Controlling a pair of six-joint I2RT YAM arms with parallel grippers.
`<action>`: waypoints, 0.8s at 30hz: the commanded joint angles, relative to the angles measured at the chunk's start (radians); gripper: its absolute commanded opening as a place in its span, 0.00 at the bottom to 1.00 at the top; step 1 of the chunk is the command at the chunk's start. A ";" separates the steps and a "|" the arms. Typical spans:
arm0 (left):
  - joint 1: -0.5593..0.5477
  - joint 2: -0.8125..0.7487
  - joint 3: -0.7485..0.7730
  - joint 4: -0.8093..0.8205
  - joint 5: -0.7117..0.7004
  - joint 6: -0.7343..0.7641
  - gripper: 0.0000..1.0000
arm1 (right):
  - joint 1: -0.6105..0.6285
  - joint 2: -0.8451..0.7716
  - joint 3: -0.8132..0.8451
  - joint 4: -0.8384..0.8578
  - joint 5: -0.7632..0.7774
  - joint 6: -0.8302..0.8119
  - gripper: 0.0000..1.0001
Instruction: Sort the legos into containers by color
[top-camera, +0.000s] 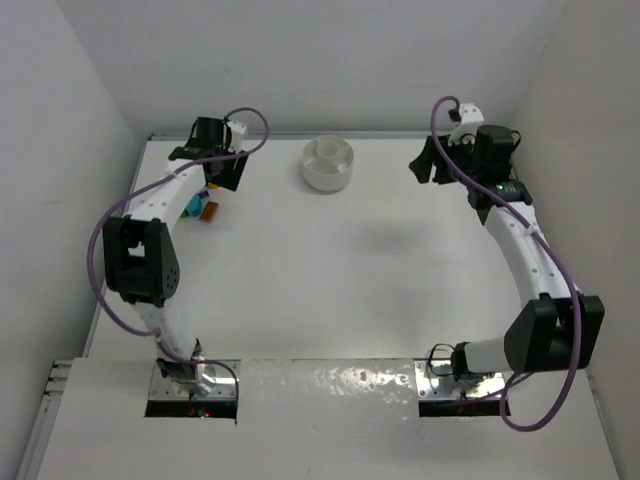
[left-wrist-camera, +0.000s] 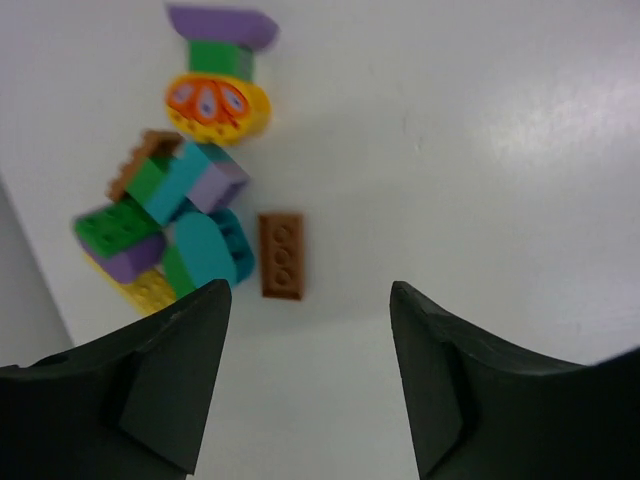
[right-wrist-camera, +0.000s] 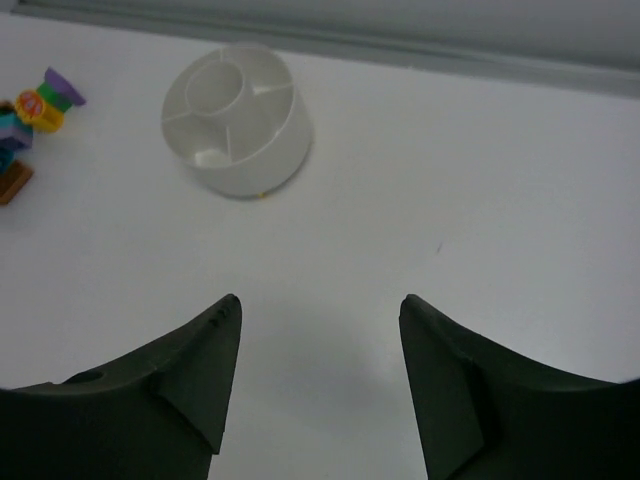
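The legos (left-wrist-camera: 190, 215) lie in a loose heap on the white table at the far left, seen as a small patch of legos (top-camera: 196, 207) from above. Among them are a flat orange brick (left-wrist-camera: 282, 255), teal and green bricks, and a yellow round piece (left-wrist-camera: 217, 108) with green and purple on top. My left gripper (left-wrist-camera: 310, 290) hovers open just beside the heap, nothing between its fingers. The white divided dish (top-camera: 328, 178) stands at the far middle. In the right wrist view the dish (right-wrist-camera: 262, 160) looks empty. My right gripper (right-wrist-camera: 320, 300) is open over bare table to the dish's right.
Grey walls close in the table on the left, back and right. The left arm (top-camera: 150, 250) arches along the left edge, over part of the heap. The right arm (top-camera: 525, 260) runs along the right side.
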 joint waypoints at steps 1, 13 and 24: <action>0.021 0.076 0.111 -0.241 0.056 -0.037 0.64 | 0.061 0.017 0.041 -0.187 0.014 -0.021 0.66; 0.102 0.360 0.300 -0.276 0.087 -0.138 0.65 | 0.112 -0.104 -0.171 -0.115 -0.019 0.022 0.64; 0.162 0.391 0.285 -0.242 0.158 -0.111 0.61 | 0.113 -0.147 -0.198 -0.108 -0.027 0.037 0.62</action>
